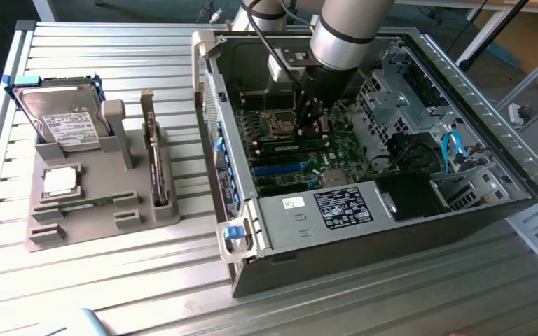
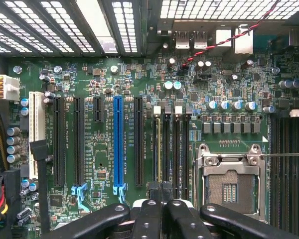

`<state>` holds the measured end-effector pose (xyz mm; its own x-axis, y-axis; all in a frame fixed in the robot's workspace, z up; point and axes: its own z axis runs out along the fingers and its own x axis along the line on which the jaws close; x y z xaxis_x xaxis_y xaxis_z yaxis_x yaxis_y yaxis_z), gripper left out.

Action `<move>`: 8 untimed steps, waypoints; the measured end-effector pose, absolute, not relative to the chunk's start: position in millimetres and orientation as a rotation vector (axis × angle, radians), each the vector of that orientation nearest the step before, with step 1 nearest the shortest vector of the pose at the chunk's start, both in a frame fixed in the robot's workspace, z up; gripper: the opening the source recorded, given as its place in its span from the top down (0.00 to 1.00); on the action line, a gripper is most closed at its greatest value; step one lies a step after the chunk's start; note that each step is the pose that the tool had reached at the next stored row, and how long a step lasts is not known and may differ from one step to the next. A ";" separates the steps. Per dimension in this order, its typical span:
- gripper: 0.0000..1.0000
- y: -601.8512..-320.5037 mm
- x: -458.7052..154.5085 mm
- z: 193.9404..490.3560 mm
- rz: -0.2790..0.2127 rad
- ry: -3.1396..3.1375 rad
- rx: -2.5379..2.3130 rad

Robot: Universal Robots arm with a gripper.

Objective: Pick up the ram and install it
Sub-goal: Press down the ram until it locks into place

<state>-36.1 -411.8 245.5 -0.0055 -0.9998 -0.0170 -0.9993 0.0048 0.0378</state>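
Observation:
The ram (image 1: pixel 160 168), a long thin stick, stands on its edge in a slot of the grey holder (image 1: pixel 82 234) on the exterior view's left, outside the computer case. My gripper (image 1: pixel 308 119) is far from it, lowered inside the open case (image 1: pixel 344 210) over the motherboard (image 1: pixel 330 150). In the wrist view the gripper (image 2: pixel 162 193) is shut, its black fingers (image 2: pixel 148 211) pressed together with nothing visible between them. The tips hover at the end of the dark memory slots (image 2: pixel 170 149), beside the empty CPU socket (image 2: pixel 229 186).
The holder also carries a silver hard drive (image 1: pixel 64 119) and a square CPU chip (image 1: pixel 59 180). Case walls, a drive cage (image 1: pixel 391 105) and blue cables (image 1: pixel 453 150) surround the arm. A blue expansion slot (image 2: pixel 118 144) lies beside the memory slots.

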 end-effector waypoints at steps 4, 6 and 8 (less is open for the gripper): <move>0.90 -411.8 -36.1 244.6 -0.061 -2.216 2.205; 0.90 -411.8 -36.1 242.5 -0.061 -2.216 2.205; 0.90 -411.8 -36.1 240.8 -0.061 -2.216 2.205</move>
<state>-36.1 -411.8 240.8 -0.0055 -0.9998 -0.0170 -0.9993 0.0049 0.0378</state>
